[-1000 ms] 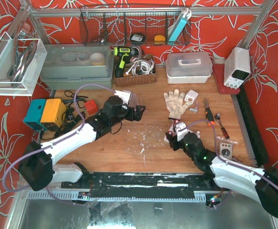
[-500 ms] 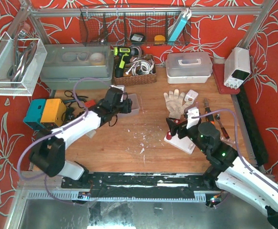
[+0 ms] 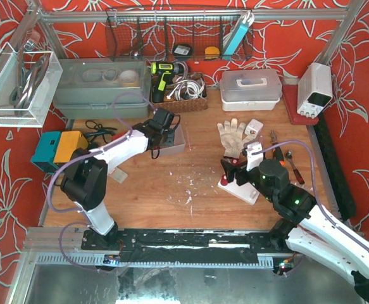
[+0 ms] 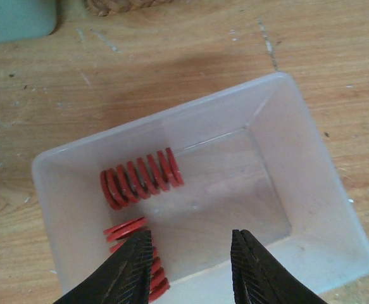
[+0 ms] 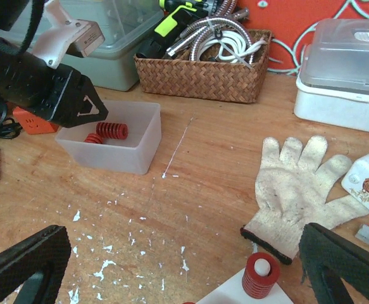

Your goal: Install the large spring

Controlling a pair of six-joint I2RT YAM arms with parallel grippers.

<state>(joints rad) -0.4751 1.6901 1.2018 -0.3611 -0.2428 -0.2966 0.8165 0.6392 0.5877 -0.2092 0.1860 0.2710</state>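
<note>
A: Large spring [image 4: 142, 178] status?
B: Lying on its side on the floor of the translucent bin [image 4: 311, 190]. It's just ahead of the left end effector [image 4: 190, 235], nearer the finger on the left of the wrist view. Nothing touching it.
A: Left end effector state?
B: Closing, fingers partly open, nothing between them. It hangs over the bin's near wall. A second red spring [image 4: 124, 229] is partly hidden under one finger [image 4: 130, 272]; can't tell its size.
A: Right side?
B: Right end effector [image 5: 184, 253] is released, fingers wide apart, empty. Just ahead of it, toward the right of its view, is a white base [image 5: 225, 296] with an upright peg [image 5: 262, 269]. A short red spring [image 5: 257, 286] is seated round the peg. Beyond that, a work glove [image 5: 295, 187] lies flat on the desk [image 5: 203, 183]. The bin is well ahead to its left, under the left arm.
</note>
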